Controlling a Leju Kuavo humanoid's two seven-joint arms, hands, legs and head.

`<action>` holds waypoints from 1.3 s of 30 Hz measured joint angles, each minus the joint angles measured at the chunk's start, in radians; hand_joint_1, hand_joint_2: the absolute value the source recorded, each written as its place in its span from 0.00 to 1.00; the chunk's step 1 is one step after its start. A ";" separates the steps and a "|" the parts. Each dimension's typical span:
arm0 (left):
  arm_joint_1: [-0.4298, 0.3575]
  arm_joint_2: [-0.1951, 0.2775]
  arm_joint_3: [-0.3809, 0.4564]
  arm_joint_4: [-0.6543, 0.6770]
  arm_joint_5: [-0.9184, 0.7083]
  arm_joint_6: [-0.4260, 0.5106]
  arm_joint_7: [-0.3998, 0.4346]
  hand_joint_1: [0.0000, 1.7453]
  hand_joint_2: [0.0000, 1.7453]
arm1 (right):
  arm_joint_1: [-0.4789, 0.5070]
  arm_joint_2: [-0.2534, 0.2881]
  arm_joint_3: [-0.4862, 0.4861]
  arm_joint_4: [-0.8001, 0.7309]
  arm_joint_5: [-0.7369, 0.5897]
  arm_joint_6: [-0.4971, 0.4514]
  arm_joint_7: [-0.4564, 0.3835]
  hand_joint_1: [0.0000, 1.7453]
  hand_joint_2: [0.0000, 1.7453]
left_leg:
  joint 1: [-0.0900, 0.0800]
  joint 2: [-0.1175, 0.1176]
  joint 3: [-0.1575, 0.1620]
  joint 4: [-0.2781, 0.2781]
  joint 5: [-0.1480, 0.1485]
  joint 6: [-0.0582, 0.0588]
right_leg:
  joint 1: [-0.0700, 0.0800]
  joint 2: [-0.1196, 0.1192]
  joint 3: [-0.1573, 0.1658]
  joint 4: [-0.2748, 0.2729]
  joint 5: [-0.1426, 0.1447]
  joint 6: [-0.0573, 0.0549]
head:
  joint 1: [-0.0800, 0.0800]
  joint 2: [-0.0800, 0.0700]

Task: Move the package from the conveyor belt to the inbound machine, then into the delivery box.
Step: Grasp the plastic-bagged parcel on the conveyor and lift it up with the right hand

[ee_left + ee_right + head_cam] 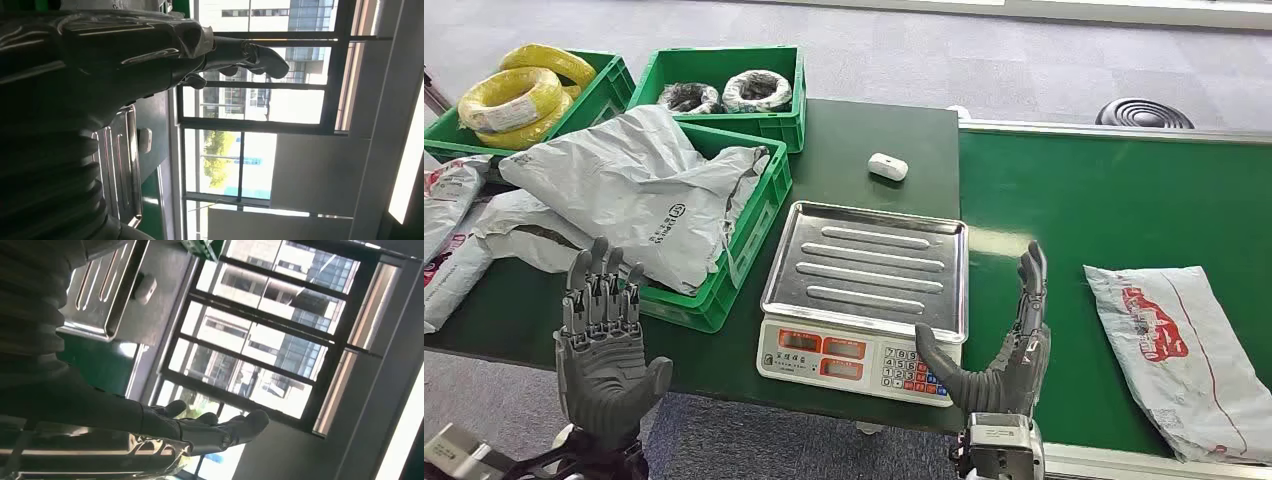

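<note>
A: Left hand [604,345] status?
B: Empty, fingers spread and upright, near the front edge of the green crate [724,275] holding grey mailers [639,190].
A: Centre?
B: Scale [864,290] with bare steel tray, small white device [887,166] behind it.
A: Right hand [1004,350]?
B: Also empty, fingers apart, between scale and conveyor belt [1064,200]. Package [1184,345] lies flat on the belt, apart from that hand.

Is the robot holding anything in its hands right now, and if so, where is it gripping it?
Nothing is held. The left hand and right hand are both raised with fingers apart, and the package lies untouched on the belt.
</note>
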 joint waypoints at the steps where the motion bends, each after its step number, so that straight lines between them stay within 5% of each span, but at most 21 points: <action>1: -0.001 0.000 0.000 0.001 0.000 -0.003 0.000 0.00 1.00 | -0.003 0.001 -0.005 0.000 0.059 -0.024 0.013 0.00 1.00 | 0.000 0.000 0.000 0.000 0.000 0.000 | 0.000 0.000 0.000 0.000 0.000 0.000 | 0.000 0.000; 5: -0.004 -0.001 0.003 0.006 0.002 -0.020 0.000 0.00 1.00 | -0.022 0.024 -0.079 -0.021 0.378 -0.099 0.088 0.00 1.00 | 0.000 0.000 0.000 0.000 0.000 0.000 | 0.000 0.000 0.000 0.000 0.000 0.000 | 0.000 0.000; 12: -0.002 -0.010 0.010 0.012 0.003 -0.056 0.000 0.00 1.00 | -0.176 0.026 -0.455 -0.038 0.820 -0.111 0.368 0.00 1.00 | -0.001 -0.001 0.001 0.001 0.000 0.001 | -0.002 0.000 0.002 0.000 0.001 0.001 | 0.000 0.000; 20: -0.005 -0.019 0.017 0.019 0.007 -0.055 0.000 0.00 1.00 | -0.302 -0.044 -0.697 0.061 0.895 -0.111 0.487 0.00 1.00 | 0.000 -0.002 0.001 0.001 0.000 0.001 | -0.001 0.000 0.002 0.000 0.001 0.001 | 0.000 0.000; 25: -0.038 -0.019 0.024 0.031 0.023 -0.002 0.000 0.00 1.00 | -0.501 -0.164 -0.795 0.407 0.933 -0.103 0.644 0.00 1.00 | -0.001 0.000 0.002 0.001 0.001 0.002 | -0.002 0.000 0.003 0.000 0.003 0.002 | 0.000 0.000; 30: -0.044 -0.018 0.026 0.031 0.026 0.011 0.000 0.00 1.00 | -0.635 -0.242 -0.830 0.703 0.908 -0.073 0.683 0.00 1.00 | -0.001 -0.003 0.003 0.001 0.002 0.003 | -0.002 -0.001 0.004 0.000 0.004 0.002 | 0.000 0.000; 39: -0.086 -0.013 0.033 0.038 0.024 0.013 0.000 0.00 1.00 | -0.727 -0.291 -0.853 1.012 0.749 0.329 0.700 0.00 1.00 | -0.001 -0.003 0.002 0.001 0.002 0.003 | -0.001 -0.001 0.003 0.000 0.003 0.002 | 0.000 0.000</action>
